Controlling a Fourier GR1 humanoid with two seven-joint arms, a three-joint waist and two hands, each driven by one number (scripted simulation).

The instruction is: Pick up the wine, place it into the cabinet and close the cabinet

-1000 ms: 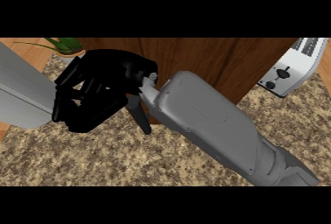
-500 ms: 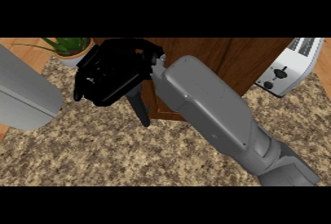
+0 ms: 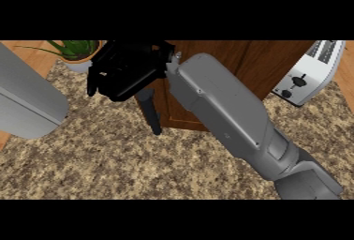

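Speckled granite tabletop (image 3: 104, 164) carries a dark wooden cabinet (image 3: 235, 61) at its far edge. Right hand (image 3: 124, 70), fingers curled, holds nothing; the dark slim bar before it is the cabinet door's handle.

Setting: home kitchen | Evidence: speckled granite-pattern counter (image 3: 104, 159) as work surface; dark wooden cabinet (image 3: 235, 65) standing on it; silver toaster (image 3: 307, 72) at right; potted green plant (image 3: 76, 54) at upper left; wood flooring (image 3: 21, 54) beyond the counter edge.
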